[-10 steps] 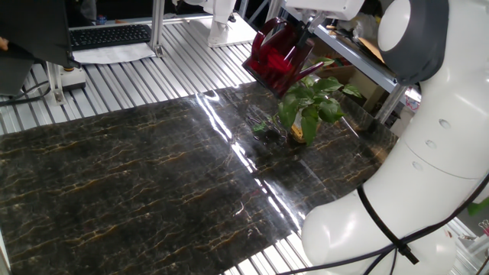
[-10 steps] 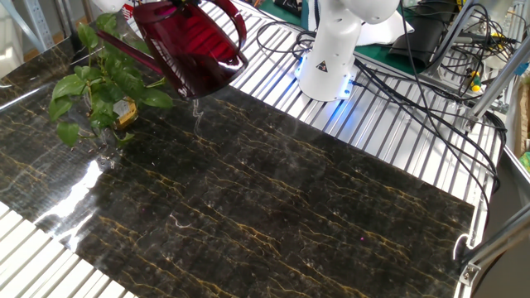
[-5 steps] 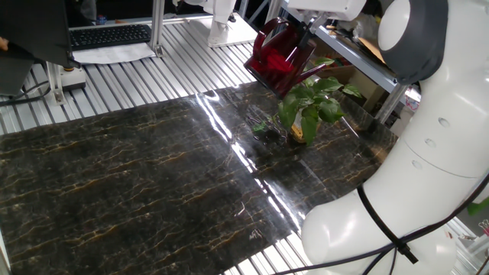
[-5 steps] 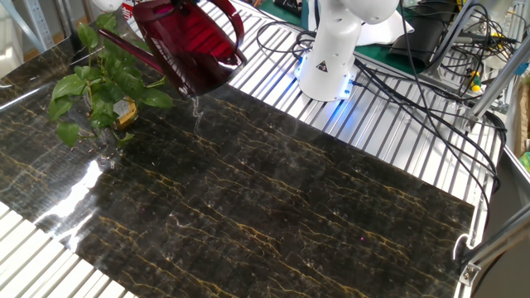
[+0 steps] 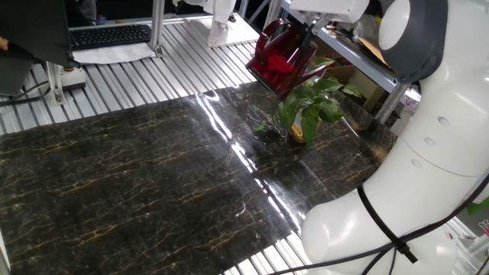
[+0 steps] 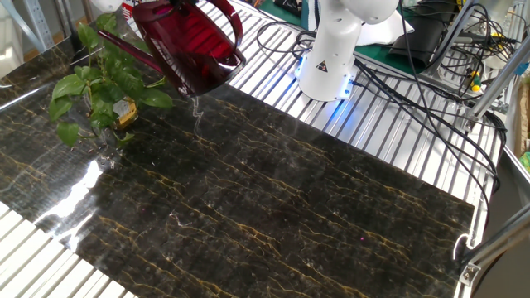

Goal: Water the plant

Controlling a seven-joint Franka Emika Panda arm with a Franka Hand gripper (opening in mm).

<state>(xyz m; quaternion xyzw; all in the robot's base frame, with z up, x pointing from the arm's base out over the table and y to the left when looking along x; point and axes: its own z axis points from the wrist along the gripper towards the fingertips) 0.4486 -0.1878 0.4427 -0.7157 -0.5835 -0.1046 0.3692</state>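
The plant (image 5: 309, 105) stands in a small pot at the far right of the dark marble table (image 5: 137, 176); the other fixed view shows the plant (image 6: 98, 89) at the left. A dark red translucent watering can (image 5: 276, 55) hangs in the air just beside and above it, tilted. Its long spout (image 6: 124, 51) reaches over the leaves. My gripper (image 5: 309, 24) is shut on the handle at the top of the watering can (image 6: 192, 48). The fingertips are mostly hidden by the can and the frame edge.
My white arm (image 5: 428, 153) fills the right foreground. The arm's base (image 6: 330, 58) stands on a slatted metal bench with loose cables (image 6: 431, 74). A keyboard (image 5: 111, 34) and a metal frame post (image 5: 157, 27) lie beyond the table.
The watering can has stayed in place, still held tilted. The plant has not moved.
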